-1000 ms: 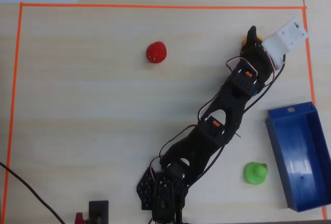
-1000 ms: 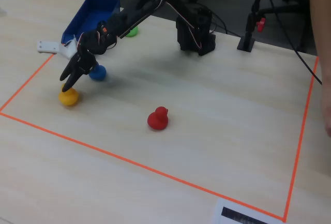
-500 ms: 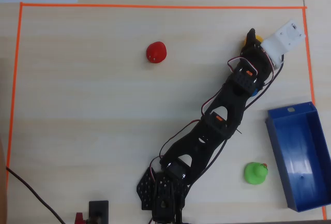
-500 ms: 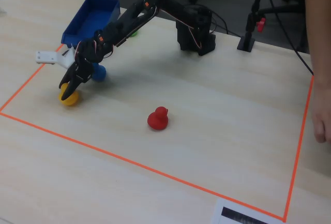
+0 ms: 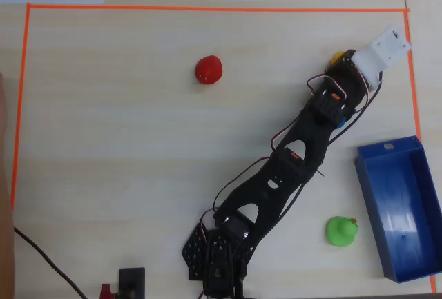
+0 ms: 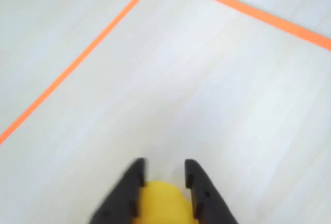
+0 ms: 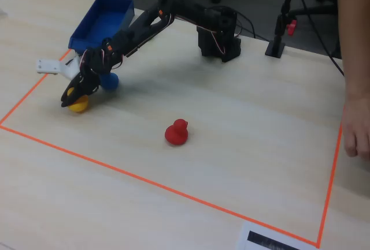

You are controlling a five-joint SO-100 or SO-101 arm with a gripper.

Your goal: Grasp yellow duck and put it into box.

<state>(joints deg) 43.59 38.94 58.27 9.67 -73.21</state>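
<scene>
Near the taped corner, the yellow duck (image 6: 159, 203) is straddled by the gripper (image 6: 164, 175). Whether it is clenched cannot be told. A firm squeeze and a lift toward the box (image 5: 404, 206) are called for next.

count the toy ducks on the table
4: the yellow duck between the claw's jaws, red duck mid-table, green duck beside the box, blue duck under the arm.

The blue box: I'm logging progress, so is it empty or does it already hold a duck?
Empty. The box shows only bare glossy floor in the overhead view; the yellow duck sits between the claw fingers.
</scene>
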